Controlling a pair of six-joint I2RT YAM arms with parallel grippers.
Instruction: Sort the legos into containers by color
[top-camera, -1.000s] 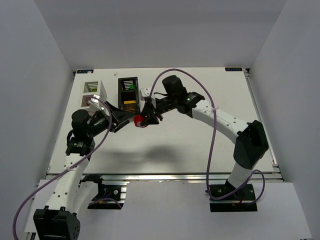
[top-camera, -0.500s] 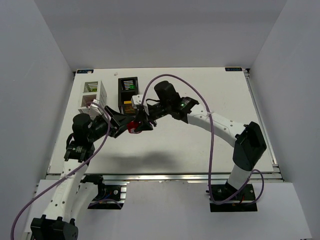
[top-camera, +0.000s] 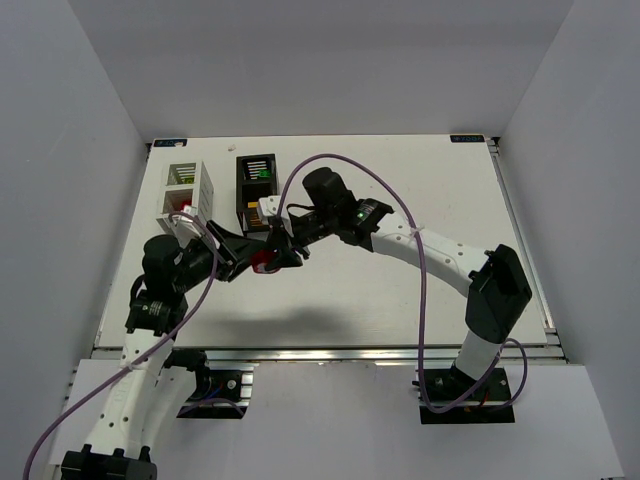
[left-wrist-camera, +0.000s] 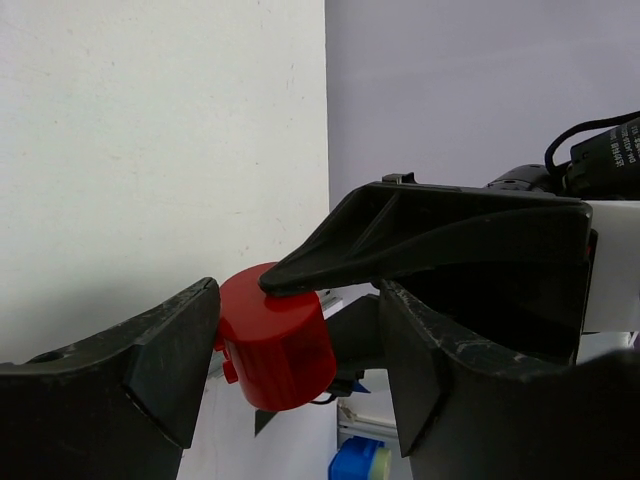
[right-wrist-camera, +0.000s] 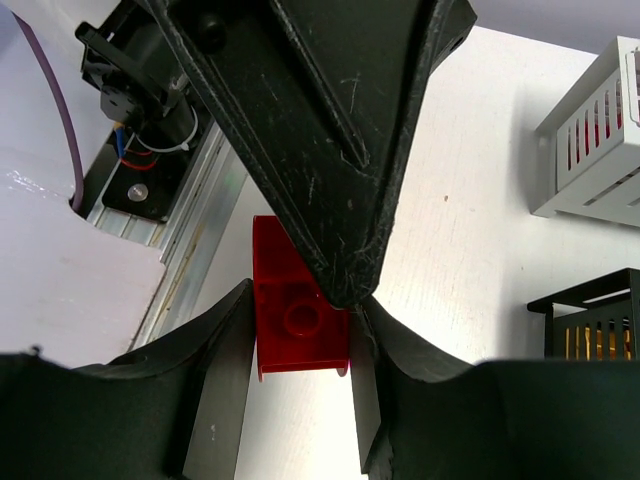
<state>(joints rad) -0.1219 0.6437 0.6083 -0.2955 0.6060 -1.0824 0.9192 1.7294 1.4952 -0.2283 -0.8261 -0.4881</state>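
The white table showed its bare top over the whole right half and along the near edge, so that was where the room to move was. Grey walls stood close around its left, right and far edges. The right arm reached across to the left. The left arm leaned in to meet it, just near of the two bins. The white bin and the black bin stood side by side close to the far left corner, a little apart. Something red showed in the white bin's near half. Something green showed in the black bin's far half, and something yellow in its near half. The right pincer was squeezed tight on a red brick, with one finger on each side. The left pincer was spread wide around the same brick. One of its fingers touched the brick and the other had a gap. Small blue tags sat at the table's far corners, and a black part on the right arm had white letters, but all this writing was too small to read.
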